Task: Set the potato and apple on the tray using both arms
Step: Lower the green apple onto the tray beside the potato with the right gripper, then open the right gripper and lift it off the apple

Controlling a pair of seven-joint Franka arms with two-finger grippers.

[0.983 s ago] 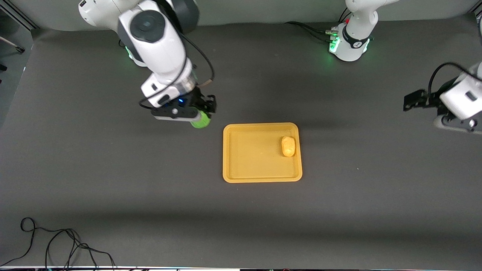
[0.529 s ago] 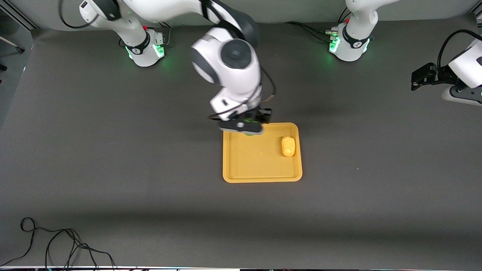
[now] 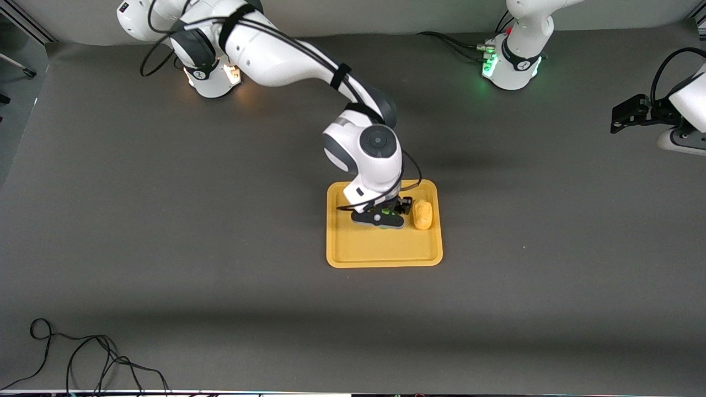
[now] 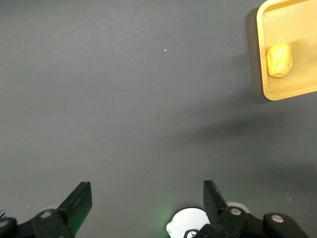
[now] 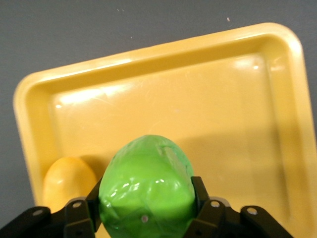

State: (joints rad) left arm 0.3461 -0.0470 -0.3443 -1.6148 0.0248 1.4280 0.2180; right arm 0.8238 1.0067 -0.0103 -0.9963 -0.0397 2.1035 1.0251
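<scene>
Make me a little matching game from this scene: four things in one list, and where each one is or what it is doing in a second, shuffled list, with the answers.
Things:
1. potato
2. apple
3. left gripper
4. tray

Places or states:
A. held between the right gripper's fingers, above the tray
B. flat on the dark table, between the two arms' ends
C. lying on the tray, by the rim toward the left arm's end
D. open and holding nothing, over bare table at the left arm's end

Pairs: 1-C, 2-A, 3-D, 4-B
</scene>
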